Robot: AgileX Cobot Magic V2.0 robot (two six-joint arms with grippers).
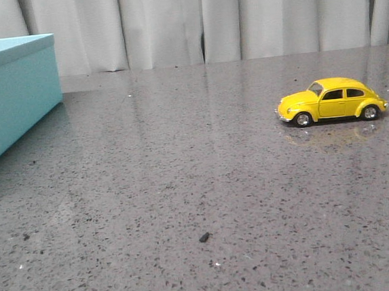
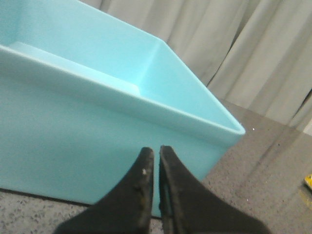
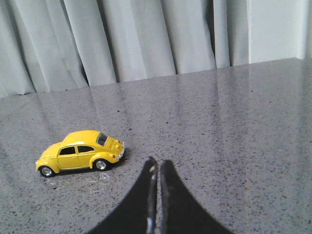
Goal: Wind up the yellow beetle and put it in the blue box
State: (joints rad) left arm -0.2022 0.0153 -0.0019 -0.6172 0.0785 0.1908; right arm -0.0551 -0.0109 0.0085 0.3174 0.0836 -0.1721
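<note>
While both grippers rest closed and empty, nothing is begun: the yellow beetle (image 3: 80, 151) stands on the table ahead of the right gripper (image 3: 158, 168), apart from it; the blue box (image 2: 146, 92) sits open just beyond the left gripper (image 2: 156, 158). The next move calls for opening the right jaws and reaching for the car.
</note>
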